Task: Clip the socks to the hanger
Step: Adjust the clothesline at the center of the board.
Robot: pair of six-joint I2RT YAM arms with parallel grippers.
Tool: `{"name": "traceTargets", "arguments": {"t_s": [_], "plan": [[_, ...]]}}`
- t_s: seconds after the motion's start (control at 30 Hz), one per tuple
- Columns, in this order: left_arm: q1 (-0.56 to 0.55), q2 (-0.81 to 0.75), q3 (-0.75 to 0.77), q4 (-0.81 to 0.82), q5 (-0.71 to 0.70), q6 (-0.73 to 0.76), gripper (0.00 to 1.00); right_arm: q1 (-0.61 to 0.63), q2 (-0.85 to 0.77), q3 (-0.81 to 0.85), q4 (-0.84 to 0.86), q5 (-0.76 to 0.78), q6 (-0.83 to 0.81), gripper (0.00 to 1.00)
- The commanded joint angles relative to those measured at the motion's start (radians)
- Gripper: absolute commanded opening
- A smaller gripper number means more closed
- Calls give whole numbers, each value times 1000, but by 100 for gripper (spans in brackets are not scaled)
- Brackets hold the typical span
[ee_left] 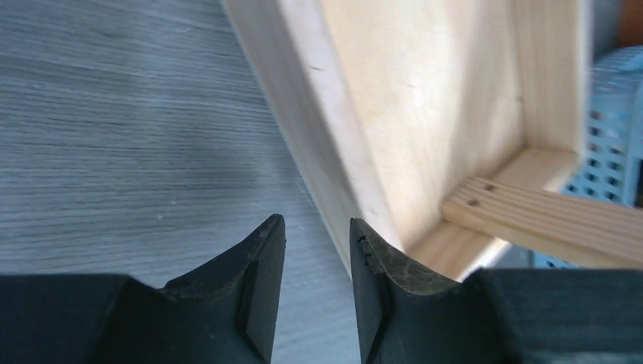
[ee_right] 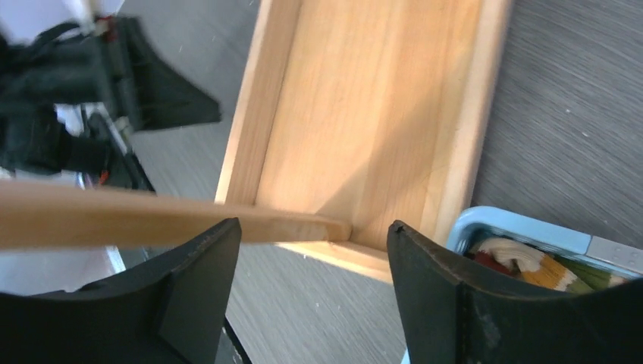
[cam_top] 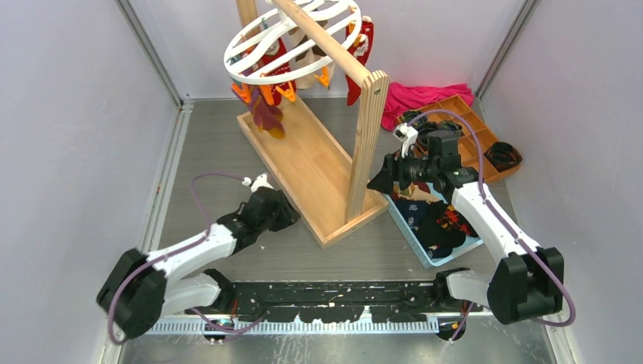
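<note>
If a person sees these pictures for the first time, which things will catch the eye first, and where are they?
First comes the round white hanger at the top centre, hung from a wooden stand, with dark red socks already clipped under it. Next are the bright pink cloth at the back right, and the blue basket of dark socks to the right of the stand's base.

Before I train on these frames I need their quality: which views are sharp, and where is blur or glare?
Top external: sharp, evenly lit, soft shadows beside the wooden stand. Left wrist: the stand's wall is soft, the blue basket at the right edge blurred. Right wrist: the stand's post is out of focus, the top-left corner washed out.
</note>
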Motion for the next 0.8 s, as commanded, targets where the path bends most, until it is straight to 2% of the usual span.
{"name": "traceTargets", "arguments": {"t_s": [0.0, 0.07, 0.13, 0.23, 0.33, 0.43, 0.53, 0.67, 0.77], "plan": [[-1, -221, -49, -1, 107, 129, 40, 1, 61, 32, 145, 177, 226, 71], [-2, -324, -79, 31, 181, 195, 42, 1, 108, 69, 160, 253, 293, 60], [-2, -415, -92, 55, 208, 251, 47, 1, 177, 123, 172, 312, 355, 58], [-2, -489, -126, 130, 215, 355, 54, 9, 348, 260, 181, 392, 410, 41], [-1, -526, -180, 231, 183, 389, 54, 27, 562, 446, 95, 402, 403, 24], [0, -525, -210, 198, 33, 305, 51, 53, 808, 763, -82, 390, 406, 23], [2, -522, -210, 131, -50, 273, 40, 65, 1055, 1087, -246, 329, 422, 23], [2, -542, -213, 89, -104, 283, 31, 73, 1274, 1363, -291, 338, 480, 23], [1, -564, -214, 49, -143, 288, 29, 82, 1428, 1567, -358, 350, 498, 22]]}}
